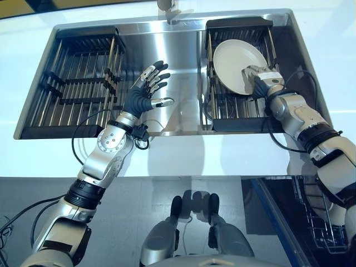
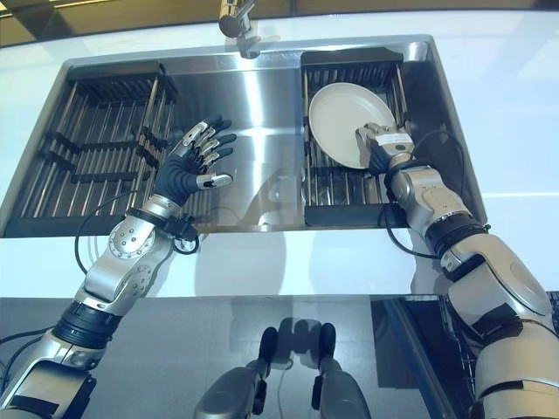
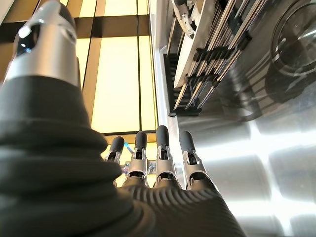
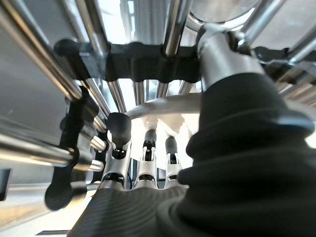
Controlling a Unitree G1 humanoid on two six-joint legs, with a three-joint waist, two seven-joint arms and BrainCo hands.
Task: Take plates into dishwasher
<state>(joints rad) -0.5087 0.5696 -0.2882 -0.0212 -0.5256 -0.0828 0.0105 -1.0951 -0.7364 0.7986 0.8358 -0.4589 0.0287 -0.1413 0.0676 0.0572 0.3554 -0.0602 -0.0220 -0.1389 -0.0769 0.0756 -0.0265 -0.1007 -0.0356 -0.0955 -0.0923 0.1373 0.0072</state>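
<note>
Right now my right hand (image 1: 260, 78) is reaching into the right rack (image 1: 222, 114) of the sink (image 1: 178, 50), fingers at the lower edge of the cream plate (image 1: 236, 61) leaning there; whether they are gripping it I cannot tell. My left hand (image 1: 146, 89) is hovering open-fingered over the middle basin, beside the left rack (image 1: 78, 78).

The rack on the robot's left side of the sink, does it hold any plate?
No, the left rack is bare; the sink's only plate leans in the right rack.
</note>
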